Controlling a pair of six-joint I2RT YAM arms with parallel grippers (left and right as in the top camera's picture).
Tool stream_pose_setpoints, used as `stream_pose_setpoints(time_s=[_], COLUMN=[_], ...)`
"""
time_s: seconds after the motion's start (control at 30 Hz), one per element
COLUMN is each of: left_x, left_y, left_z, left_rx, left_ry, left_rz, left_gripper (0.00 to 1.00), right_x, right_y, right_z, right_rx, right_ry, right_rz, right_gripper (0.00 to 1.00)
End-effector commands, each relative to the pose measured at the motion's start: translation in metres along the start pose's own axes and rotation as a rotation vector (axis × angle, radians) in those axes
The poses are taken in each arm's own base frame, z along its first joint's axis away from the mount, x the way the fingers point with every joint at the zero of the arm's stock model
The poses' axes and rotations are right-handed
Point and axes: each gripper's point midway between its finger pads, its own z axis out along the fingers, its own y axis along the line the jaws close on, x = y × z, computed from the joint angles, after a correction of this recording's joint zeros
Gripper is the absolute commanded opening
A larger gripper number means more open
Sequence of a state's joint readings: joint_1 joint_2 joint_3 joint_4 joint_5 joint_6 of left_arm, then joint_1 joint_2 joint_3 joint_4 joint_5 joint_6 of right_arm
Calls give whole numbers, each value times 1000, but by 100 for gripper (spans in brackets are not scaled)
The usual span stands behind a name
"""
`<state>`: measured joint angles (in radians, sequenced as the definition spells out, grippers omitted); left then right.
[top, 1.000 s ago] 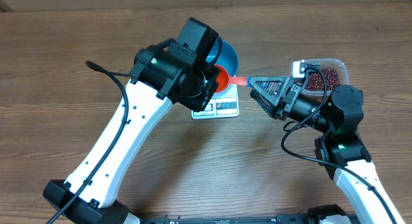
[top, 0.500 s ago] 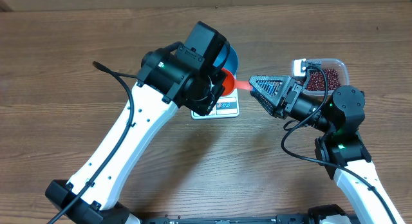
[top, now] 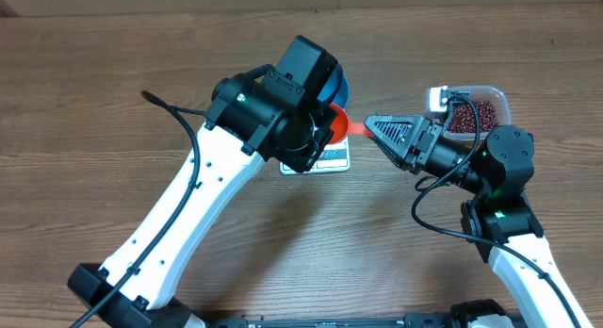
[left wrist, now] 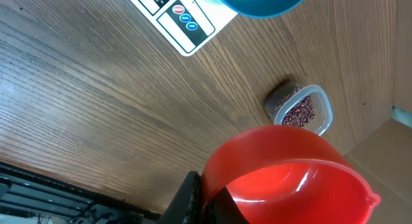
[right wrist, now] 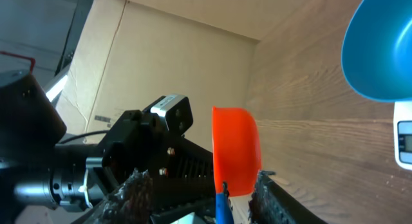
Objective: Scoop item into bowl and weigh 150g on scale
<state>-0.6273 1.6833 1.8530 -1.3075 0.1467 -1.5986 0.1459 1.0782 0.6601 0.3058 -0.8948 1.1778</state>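
Wooden table (top: 94, 83): beans (top: 480, 114) in tub (top: 502, 97) at 2 o'clock, bowl (top: 341, 83) on scale (top: 332, 159) centrally; left end effector (left wrist: 196, 195), shut, grips the red scoop (top: 337, 126); right end effector (top: 375, 125), half-open, straddles its handle (right wrist: 222, 208). Handover step, likely; clamp next.

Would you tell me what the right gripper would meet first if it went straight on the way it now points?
The red scoop, whose handle lies directly ahead of the right gripper; how close in depth is unclear.
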Motion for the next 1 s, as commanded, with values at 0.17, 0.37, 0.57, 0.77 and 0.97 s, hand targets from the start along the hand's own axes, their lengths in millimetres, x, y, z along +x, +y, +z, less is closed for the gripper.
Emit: stream_pose_setpoints(time_s=[0.17,0.37,0.57,0.77,0.97], left_x=[7,7,7,7,6], left_y=[-2,-2,-2,-2,-2], left_z=[-2,-2,-2,-2,-3], left_rx=[13,12,11,12,11], left_ry=[9,9,9,7,6], left_rz=[-5,-5,-5,-5,-6], left_gripper=[4,4,4,48,100], right_x=[1,2,3,3,1], right_y=[9,10,10,9,0], right_z=[1,1,1,1,1], right_rx=[-18,-20,-21,-19,16], right_ry=[18,25,28,27,14], right_rz=[-23,-23,-33,-44,-140], right_gripper=[25,4,4,4,4])
